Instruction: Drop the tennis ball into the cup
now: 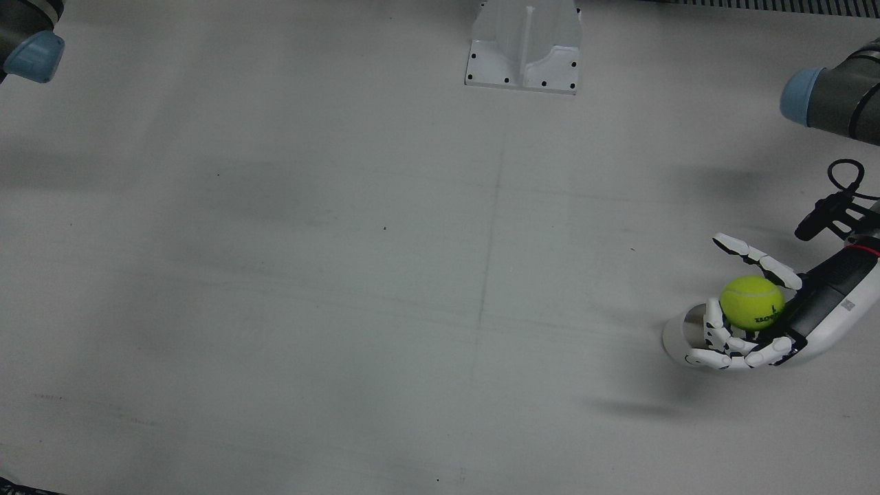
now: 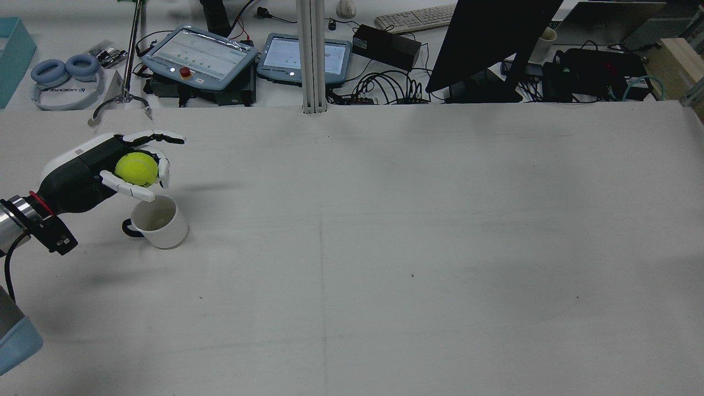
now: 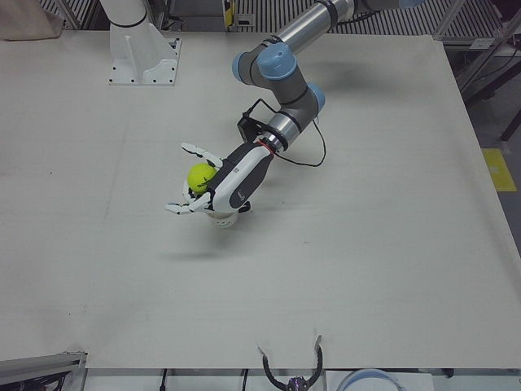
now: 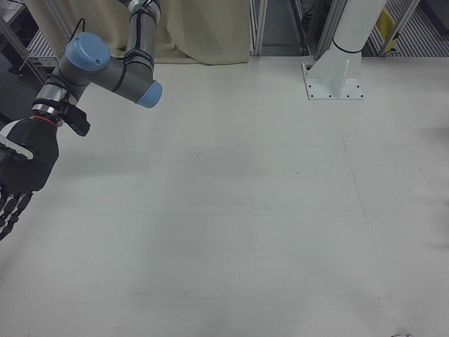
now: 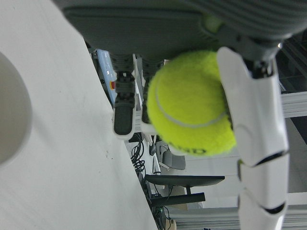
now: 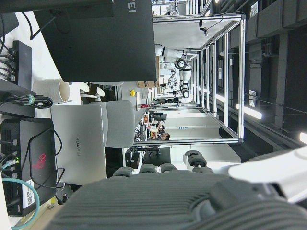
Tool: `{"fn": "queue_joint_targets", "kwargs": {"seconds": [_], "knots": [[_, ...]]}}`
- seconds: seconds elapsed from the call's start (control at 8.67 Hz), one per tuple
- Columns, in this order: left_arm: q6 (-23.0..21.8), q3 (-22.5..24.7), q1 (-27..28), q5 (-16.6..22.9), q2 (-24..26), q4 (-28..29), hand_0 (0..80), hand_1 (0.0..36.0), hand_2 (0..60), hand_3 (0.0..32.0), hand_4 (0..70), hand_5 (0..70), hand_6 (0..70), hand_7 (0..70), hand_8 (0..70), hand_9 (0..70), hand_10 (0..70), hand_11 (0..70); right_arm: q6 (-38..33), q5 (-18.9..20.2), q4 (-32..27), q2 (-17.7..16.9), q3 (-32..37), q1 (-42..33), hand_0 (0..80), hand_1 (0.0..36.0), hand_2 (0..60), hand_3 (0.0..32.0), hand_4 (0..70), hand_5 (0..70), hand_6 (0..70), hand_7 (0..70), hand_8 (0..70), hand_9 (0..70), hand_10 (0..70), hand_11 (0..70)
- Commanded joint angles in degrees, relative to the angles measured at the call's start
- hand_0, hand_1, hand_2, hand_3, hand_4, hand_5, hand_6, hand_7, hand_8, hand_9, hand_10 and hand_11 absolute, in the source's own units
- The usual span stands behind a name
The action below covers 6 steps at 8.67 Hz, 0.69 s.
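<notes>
Rear view, from its left edge: the left hand cradles the tennis ball in its curled fingers, palm turned toward the near side of the table, and the white cup stands on the table just below and slightly nearer the camera. The ball looks close to the mouth but not centred over it; in the front view the ball overlaps the cup's rim on 1 side only. The step in hand seems to be lining up for the drop. To do it well, I would shift the hand until the ball sits squarely over the opening, keep it low, then spread the fingers evenly so the ball falls straight and does not bounce off the rim. Farther right, the table is bare. The right hand appears only in the right-front view and its own hand view, idle, fingers hanging loosely apart and holding nothing.
</notes>
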<state>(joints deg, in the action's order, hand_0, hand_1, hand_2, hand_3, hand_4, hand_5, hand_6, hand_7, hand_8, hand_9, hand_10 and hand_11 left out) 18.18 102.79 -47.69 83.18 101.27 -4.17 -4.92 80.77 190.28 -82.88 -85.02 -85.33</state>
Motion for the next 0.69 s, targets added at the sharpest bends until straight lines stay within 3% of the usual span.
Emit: {"fn": "queue_joint_targets", "kwargs": {"seconds": [0.0,0.12,0.23,0.35,0.46,0.58], "knots": [[-0.16,-4.95,2.68,-0.12,0.6,3.37,50.9,16.6,18.7,0.0,19.1,13.9,45.2,26.6,18.6,17.8,16.7,25.7,0.0,0.0,0.0,-0.35,-0.14,0.08,0.0,0.0,0.0,0.0,0.0,0.0,0.0,0.0,0.0,0.0,0.0,0.0],[-0.33,-4.96,2.69,-0.04,0.51,3.38,50.0,16.0,20.8,0.0,19.4,13.6,44.9,17.3,16.2,12.8,14.5,22.4,0.0,0.0,0.0,-0.35,-0.14,0.08,0.0,0.0,0.0,0.0,0.0,0.0,0.0,0.0,0.0,0.0,0.0,0.0],[-0.51,-4.79,2.69,-0.04,0.51,3.38,49.7,16.0,20.5,0.0,19.2,12.6,40.4,16.2,14.8,11.9,14.0,21.7,0.0,0.0,0.0,-0.35,-0.14,0.08,0.0,0.0,0.0,0.0,0.0,0.0,0.0,0.0,0.0,0.0,0.0,0.0],[-0.43,-5.05,2.78,0.05,0.6,3.38,48.9,14.8,22.1,0.0,19.1,13.8,47.9,12.7,15.7,10.3,13.5,20.8,0.0,0.0,0.0,-0.35,-0.14,0.08,0.0,0.0,0.0,0.0,0.0,0.0,0.0,0.0,0.0,0.0,0.0,0.0],[-0.6,-5.05,2.69,0.05,0.51,3.38,48.5,14.6,22.8,0.0,19.2,13.6,47.7,12.2,15.3,9.8,13.3,20.6,0.0,0.0,0.0,-0.35,-0.23,-0.01,0.0,0.0,0.0,0.0,0.0,0.0,0.0,0.0,0.0,0.0,0.0,0.0],[-0.69,-5.05,2.6,0.14,0.25,3.38,48.3,14.5,21.4,0.0,20.3,12.2,41.2,12.9,13.6,9.4,13.1,20.1,0.0,0.0,0.0,-0.35,-0.23,-0.01,0.0,0.0,0.0,0.0,0.0,0.0,0.0,0.0,0.0,0.0,0.0,0.0]]}}
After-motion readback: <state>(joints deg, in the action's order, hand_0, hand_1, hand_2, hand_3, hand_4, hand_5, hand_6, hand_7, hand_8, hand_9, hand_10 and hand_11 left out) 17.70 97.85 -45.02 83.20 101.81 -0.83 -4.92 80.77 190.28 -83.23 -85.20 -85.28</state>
